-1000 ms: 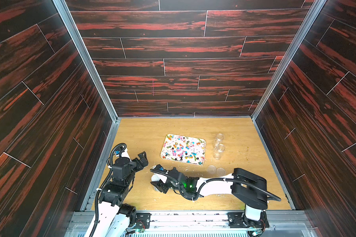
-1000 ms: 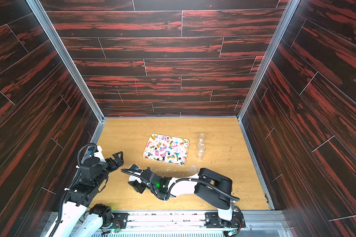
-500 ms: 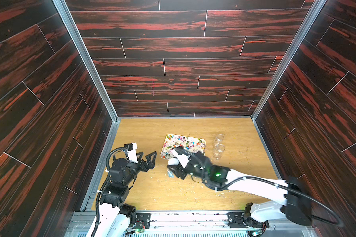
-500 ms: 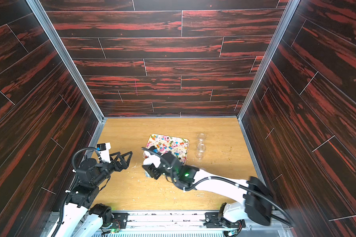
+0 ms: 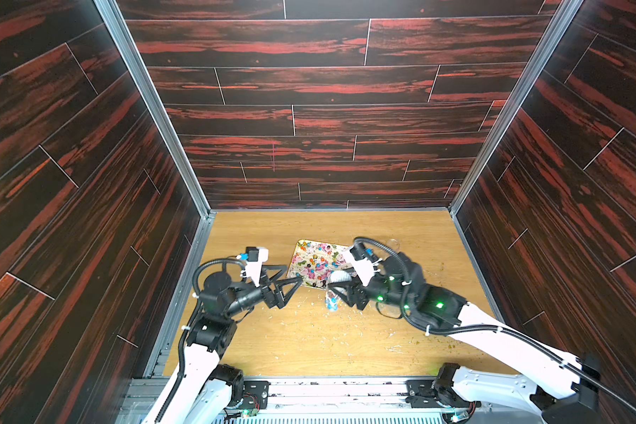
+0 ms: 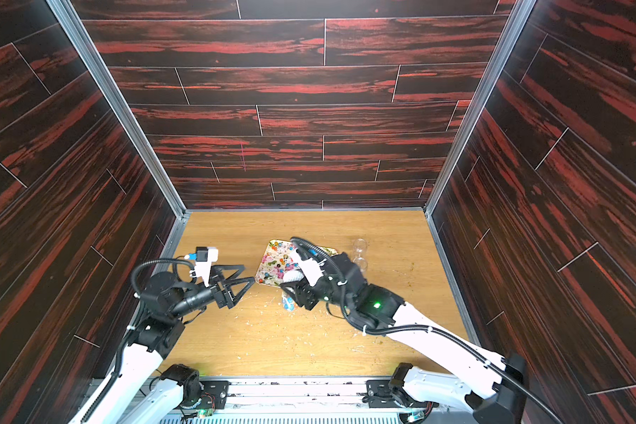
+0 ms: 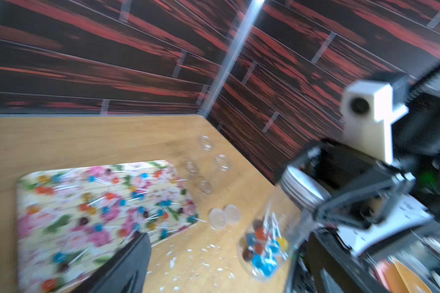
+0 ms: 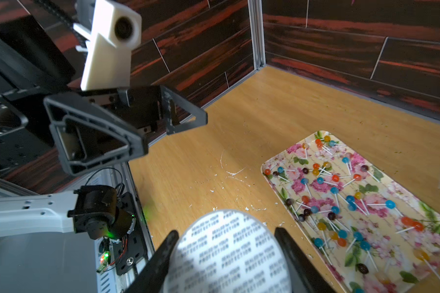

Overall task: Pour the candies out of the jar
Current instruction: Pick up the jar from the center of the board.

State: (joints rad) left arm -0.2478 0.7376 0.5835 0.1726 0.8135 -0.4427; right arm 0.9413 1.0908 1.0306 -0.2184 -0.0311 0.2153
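Just beside the tray (image 8: 264,168), over the worktop (image 5: 309,348), my right tool (image 5: 343,290) is clamped on the capped end of the tilted jar (image 7: 267,236), with candies (image 7: 261,250) heaped in its lower end. More sweets lie scattered across the tray. My left tool (image 5: 291,278) hangs close by with its fingers spread wide, holding nothing.

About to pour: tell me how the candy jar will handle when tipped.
The jar looks like clear thin plastic, so probably light and squeezable. Being round, it may roll if laid down. The candies heaped at one end will likely shift its weight.
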